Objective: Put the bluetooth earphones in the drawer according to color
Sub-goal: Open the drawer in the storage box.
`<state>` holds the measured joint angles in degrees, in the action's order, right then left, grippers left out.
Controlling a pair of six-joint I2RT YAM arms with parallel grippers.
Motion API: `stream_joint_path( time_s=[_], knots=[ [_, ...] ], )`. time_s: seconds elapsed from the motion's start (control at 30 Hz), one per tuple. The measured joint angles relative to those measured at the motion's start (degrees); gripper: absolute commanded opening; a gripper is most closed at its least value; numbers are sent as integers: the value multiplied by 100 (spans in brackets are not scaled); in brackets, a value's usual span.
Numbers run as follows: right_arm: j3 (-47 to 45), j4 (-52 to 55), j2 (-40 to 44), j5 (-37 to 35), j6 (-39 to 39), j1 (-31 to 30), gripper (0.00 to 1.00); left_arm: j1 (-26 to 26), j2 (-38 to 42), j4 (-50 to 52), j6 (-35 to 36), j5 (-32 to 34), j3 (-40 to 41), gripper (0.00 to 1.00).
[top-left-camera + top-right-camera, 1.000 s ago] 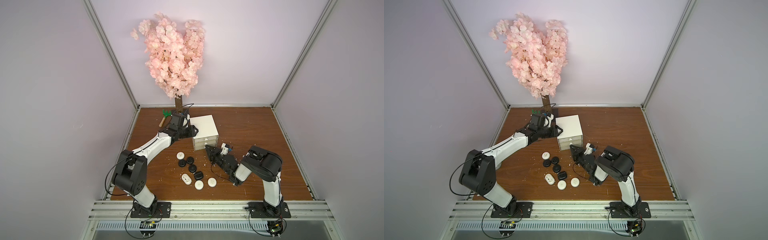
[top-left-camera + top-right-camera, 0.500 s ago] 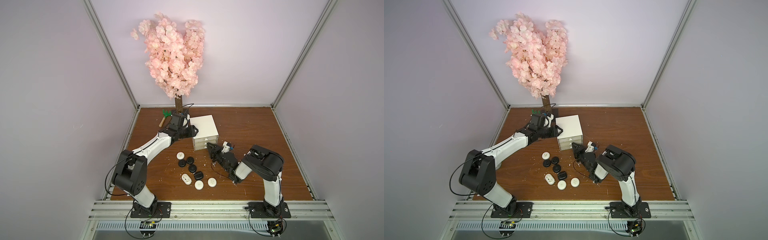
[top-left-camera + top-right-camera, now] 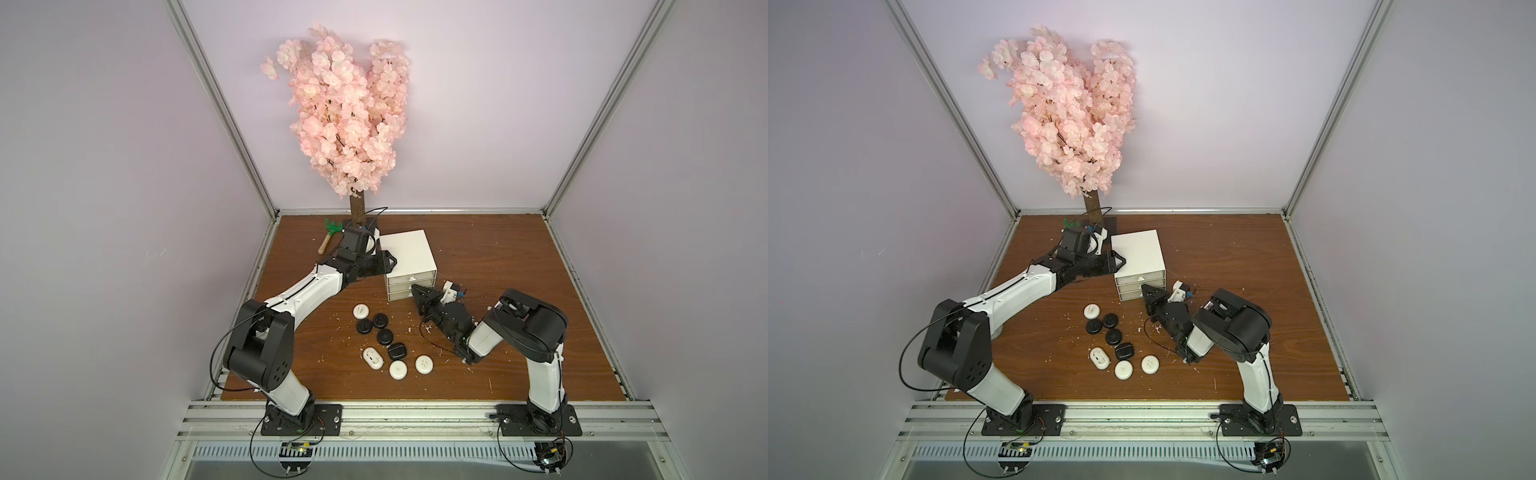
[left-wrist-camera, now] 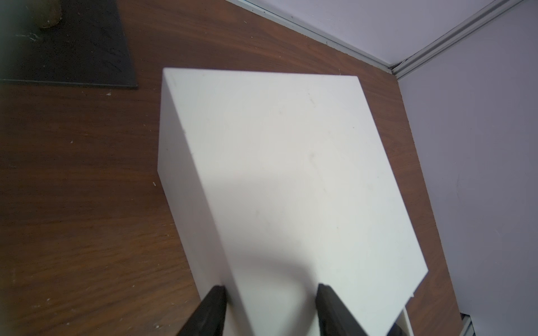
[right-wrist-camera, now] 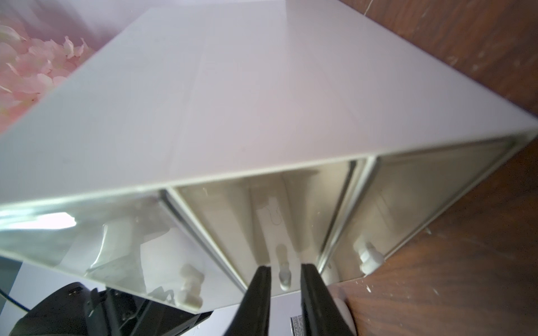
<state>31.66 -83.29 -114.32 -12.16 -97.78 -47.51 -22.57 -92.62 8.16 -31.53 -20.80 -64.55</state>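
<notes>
The drawer [image 3: 409, 257] is a small white cabinet with three shallow fronts, standing mid-table in both top views. My left gripper [image 4: 269, 288] is half open across its upper left edge, one finger on the side wall and one on the top. My right gripper [image 5: 284, 266] is at the middle drawer's front. Its fingers stand open, close on either side of the tiny white handle [image 5: 283, 277] with a thin gap each side. The bluetooth earphones lie loose in front of the cabinet: several white ones [image 3: 361, 311] and several black ones [image 3: 385, 336].
A pink blossom tree [image 3: 345, 124] stands on a black base behind the cabinet. Beside it lies a green rake with a wooden handle [image 3: 330, 235]. White crumbs dot the brown table [image 3: 498, 249]. Walls and metal rails close in three sides.
My right gripper has moved forward to the cabinet's front and its fingers have narrowed round the middle handle. The left arm and the earphones have not moved.
</notes>
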Motion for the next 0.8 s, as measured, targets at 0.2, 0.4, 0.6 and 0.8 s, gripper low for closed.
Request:
stream_joint_path(
  time_s=[0.2, 0.4, 0.6, 0.8],
  knots=[
    [39, 85, 0, -7, 24, -4, 22, 0, 0, -4, 0, 0, 0, 53],
    [81, 107, 0, -129, 46, -4, 22, -13, -2, -20, 0, -13, 0, 53],
    [120, 74, 0, -256, 81, -9, 20, -28, -2, -22, 0, -17, 0, 53],
    [195, 127, 0, -321, 83, -4, 18, -37, -2, -22, 0, -37, 0, 53]
  ],
)
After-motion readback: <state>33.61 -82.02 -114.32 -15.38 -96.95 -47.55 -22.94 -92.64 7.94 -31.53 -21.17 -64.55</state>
